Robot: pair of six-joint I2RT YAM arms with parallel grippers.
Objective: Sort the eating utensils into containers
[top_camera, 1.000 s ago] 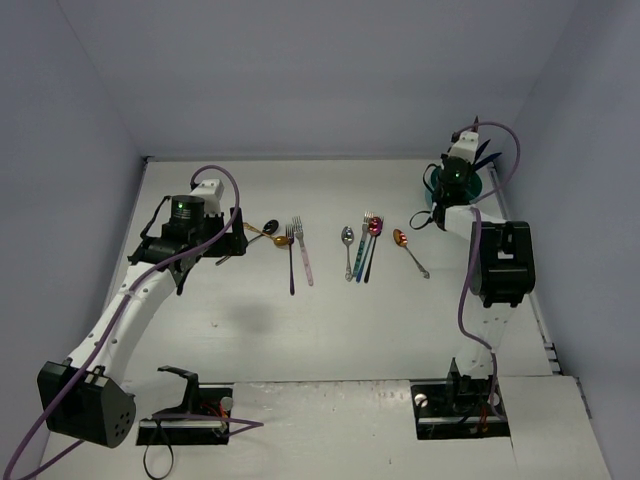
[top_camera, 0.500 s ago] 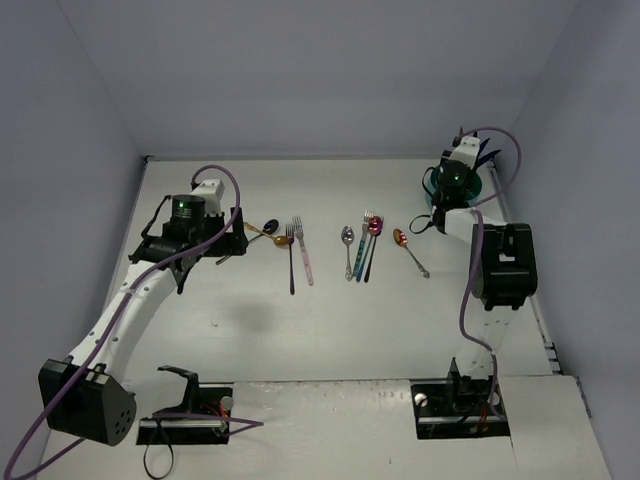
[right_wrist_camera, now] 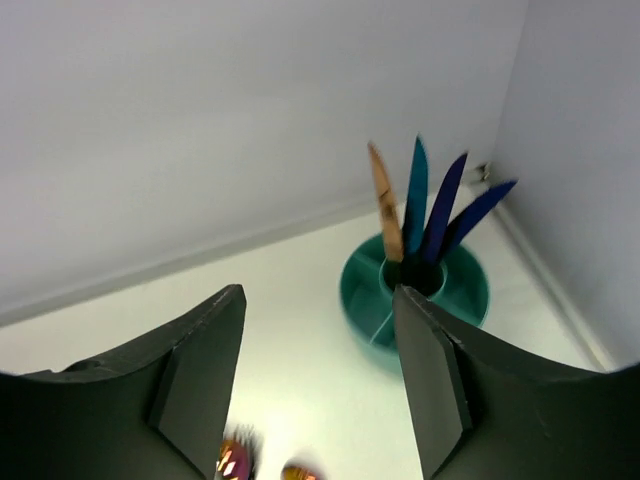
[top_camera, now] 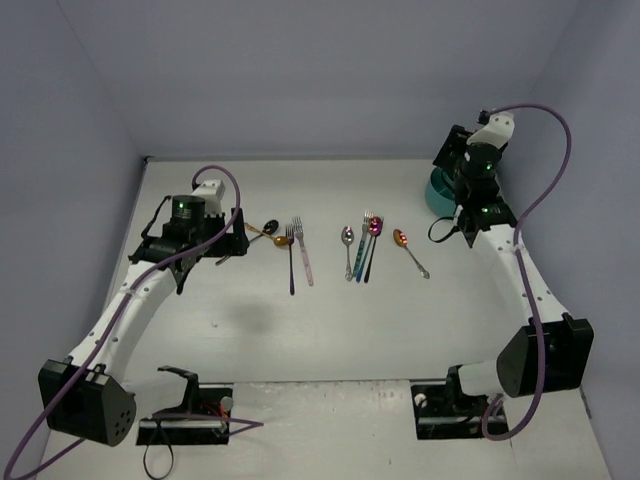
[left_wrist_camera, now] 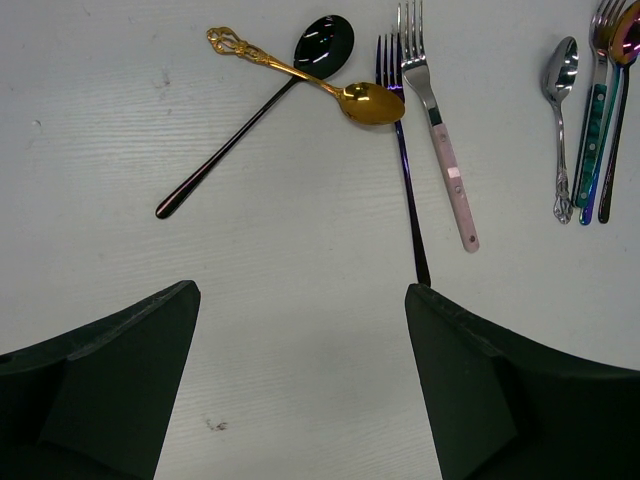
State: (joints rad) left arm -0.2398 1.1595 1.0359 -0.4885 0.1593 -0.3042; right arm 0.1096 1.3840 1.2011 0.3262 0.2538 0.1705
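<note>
Left gripper [left_wrist_camera: 300, 300] is wide open with nothing in it, hovering over the table [left_wrist_camera: 300, 230] toward the far left corner. Right gripper [right_wrist_camera: 318, 300] is spread wide too and empty, raised and facing the caddy [right_wrist_camera: 462, 288] in the far right corner. Standing in the caddy's middle are a copper knife blade, a teal blade [right_wrist_camera: 415, 190] and dark blue blades [right_wrist_camera: 445, 205], all leaning and well above the rim.

The loose pieces lie in a row across the far half of the table: black spoon [left_wrist_camera: 255, 120], gold spoon [left_wrist_camera: 300, 75], dark fork [left_wrist_camera: 405, 160], pink-handled fork [left_wrist_camera: 445, 150], silver spoon [left_wrist_camera: 562, 110], teal-handled fork [left_wrist_camera: 592, 120], pink spoon [left_wrist_camera: 625, 50] and copper spoon [top_camera: 408, 248].

Likely risks:
- The gold spoon lies across the black spoon, and its bowl is touching or just beside the dark fork. Pinching any one probably drags the others.
- The two forks lie close together at the heads, so the fingers could catch both.
- The centre trio is bunched and partly overlapping, so the same double-grab problem applies.
- All pieces lie thin and flat on a hard top, so the fingers may slip off or scrape.
- At the caddy, the leaning blades crowd the opening. A new piece could knock them or tip the short caddy.
- The right wall is close to the caddy, which leaves little room for the arm.

The table is off-white with faint grain and a few small marks. Plain pale lilac walls [top_camera: 330, 80] rise at the far, left and right edges.
</note>
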